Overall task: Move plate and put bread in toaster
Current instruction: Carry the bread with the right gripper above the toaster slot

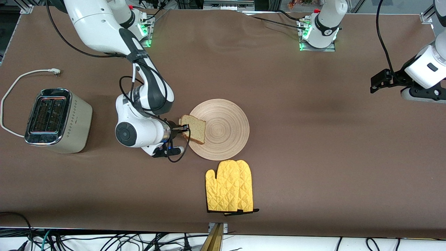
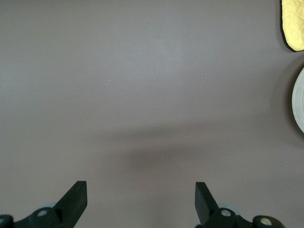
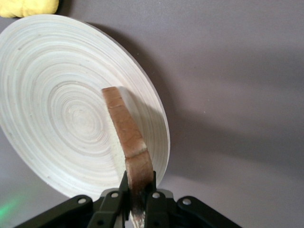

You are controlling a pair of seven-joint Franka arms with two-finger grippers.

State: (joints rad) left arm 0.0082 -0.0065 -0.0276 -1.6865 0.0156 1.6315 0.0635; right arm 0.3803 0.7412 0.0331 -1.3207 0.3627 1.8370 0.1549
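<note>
The round beige wooden plate (image 1: 223, 129) lies in the middle of the table. My right gripper (image 1: 182, 128) is shut on the bread (image 1: 194, 129), a speckled brown slice held on edge over the plate's rim toward the right arm's end. In the right wrist view the bread's crust (image 3: 126, 133) stands between the fingers (image 3: 111, 202) with the plate (image 3: 52, 109) under it. The cream toaster (image 1: 57, 120) with chrome top stands near the right arm's end of the table. My left gripper (image 1: 378, 81) is open and empty, waiting over bare table at the left arm's end; it also shows in its wrist view (image 2: 141, 197).
A yellow oven mitt (image 1: 230, 191) lies nearer to the front camera than the plate. The toaster's white power cord (image 1: 21, 78) loops on the table beside it. The mitt (image 2: 293, 23) and plate rim (image 2: 299, 102) show at the edge of the left wrist view.
</note>
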